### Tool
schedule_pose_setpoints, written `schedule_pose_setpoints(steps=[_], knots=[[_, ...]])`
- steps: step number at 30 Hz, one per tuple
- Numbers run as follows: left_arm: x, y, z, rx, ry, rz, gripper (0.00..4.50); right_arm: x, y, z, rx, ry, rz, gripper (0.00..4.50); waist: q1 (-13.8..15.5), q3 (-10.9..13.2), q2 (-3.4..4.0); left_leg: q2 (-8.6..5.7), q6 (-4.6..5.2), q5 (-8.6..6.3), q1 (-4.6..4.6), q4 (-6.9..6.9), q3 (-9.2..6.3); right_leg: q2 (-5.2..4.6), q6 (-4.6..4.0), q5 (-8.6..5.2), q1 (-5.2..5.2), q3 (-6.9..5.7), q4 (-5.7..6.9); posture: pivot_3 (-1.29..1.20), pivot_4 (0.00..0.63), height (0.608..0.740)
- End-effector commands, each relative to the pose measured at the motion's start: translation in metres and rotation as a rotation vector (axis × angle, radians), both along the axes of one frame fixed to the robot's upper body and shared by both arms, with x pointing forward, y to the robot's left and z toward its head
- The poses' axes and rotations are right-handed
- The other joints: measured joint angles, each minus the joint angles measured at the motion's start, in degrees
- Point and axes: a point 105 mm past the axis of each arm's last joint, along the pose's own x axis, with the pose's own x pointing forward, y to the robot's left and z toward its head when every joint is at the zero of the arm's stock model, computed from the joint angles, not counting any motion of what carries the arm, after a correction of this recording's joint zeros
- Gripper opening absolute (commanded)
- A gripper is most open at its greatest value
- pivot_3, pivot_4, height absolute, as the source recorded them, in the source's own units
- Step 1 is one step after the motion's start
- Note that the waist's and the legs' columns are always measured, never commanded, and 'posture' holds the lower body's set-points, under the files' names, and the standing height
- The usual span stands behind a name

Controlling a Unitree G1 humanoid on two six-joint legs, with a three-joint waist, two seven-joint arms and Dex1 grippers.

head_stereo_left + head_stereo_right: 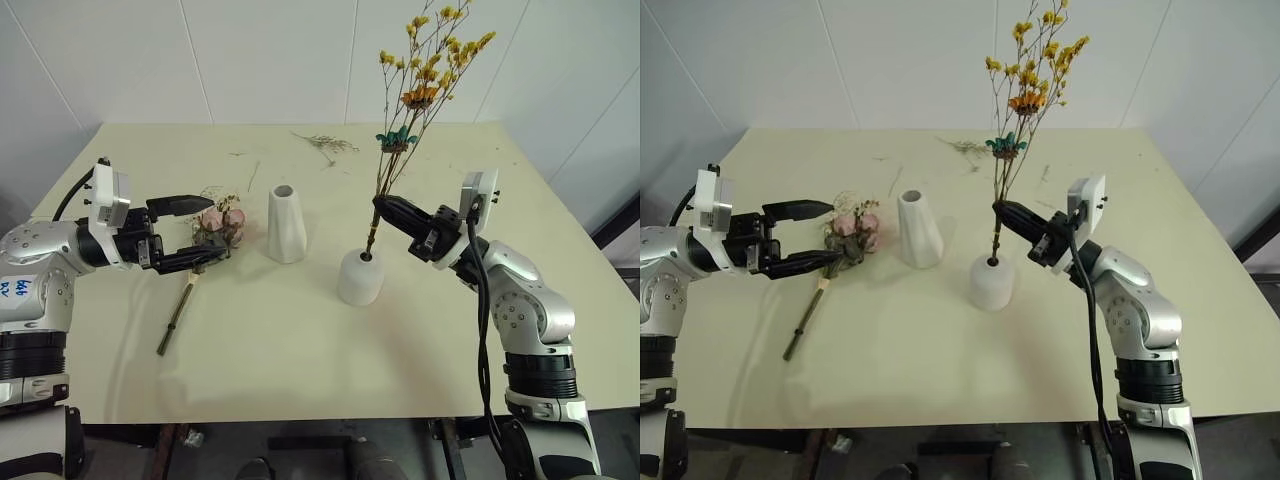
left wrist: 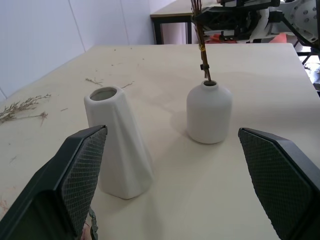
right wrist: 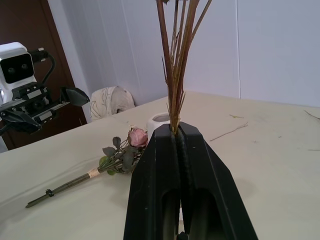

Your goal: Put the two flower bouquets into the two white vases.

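Left eye view: right end effector [image 1: 382, 206] clamped on the stems of the yellow spray [image 1: 425, 75], stem ends in the mouth of the round vase [image 1: 360, 277] near bench [image 1: 300, 360] centre. Tall vase [image 1: 286, 224] stands just left of it, upright, apart. Left end effector [image 1: 200, 232] wide open, one finger above and one below the rose bouquet [image 1: 218, 228], which lies on the bench left of the tall vase, stem toward the near edge. Dried twigs [image 1: 325, 144] at the far side. Left wrist view: open fingers [image 2: 75, 175] frame both vases, the spray's stems in the round one. Right wrist view: fingers shut on the stems; roses lie beyond, left end effector [image 3: 70, 102] above them.
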Motion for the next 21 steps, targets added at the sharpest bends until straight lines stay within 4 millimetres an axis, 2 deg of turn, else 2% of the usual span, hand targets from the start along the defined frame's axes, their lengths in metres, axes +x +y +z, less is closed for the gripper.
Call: schedule_pose_setpoints(steps=[1,15,21], knots=[[-0.008,0.002,0.012,-0.006,-0.068,0.010,4.50,-0.004,0.002,0.003,0.022,-0.035,0.015,0.02,0.0,0.0,0.00,0.00,0.00,0.00,0.00,0.00,0.00,0.00,0.00,0.00,0.00,0.00,0.00,0.00,0.150,0.740],[-0.010,0.000,0.016,-0.011,-0.085,0.032,4.50,-0.011,0.006,-0.017,0.007,-0.014,0.025,0.02,0.0,0.0,0.00,0.00,0.00,0.00,0.00,-0.01,0.00,0.00,-0.01,0.00,0.00,-0.01,-0.03,0.00,0.150,0.740],[-0.009,-0.004,0.019,-0.014,-0.092,0.031,4.50,-0.007,0.001,-0.030,-0.013,-0.031,-0.018,0.02,0.1,0.0,0.00,0.00,0.00,0.00,0.00,0.00,0.00,0.00,0.00,0.00,0.00,-0.01,-0.02,0.00,0.150,0.740]])
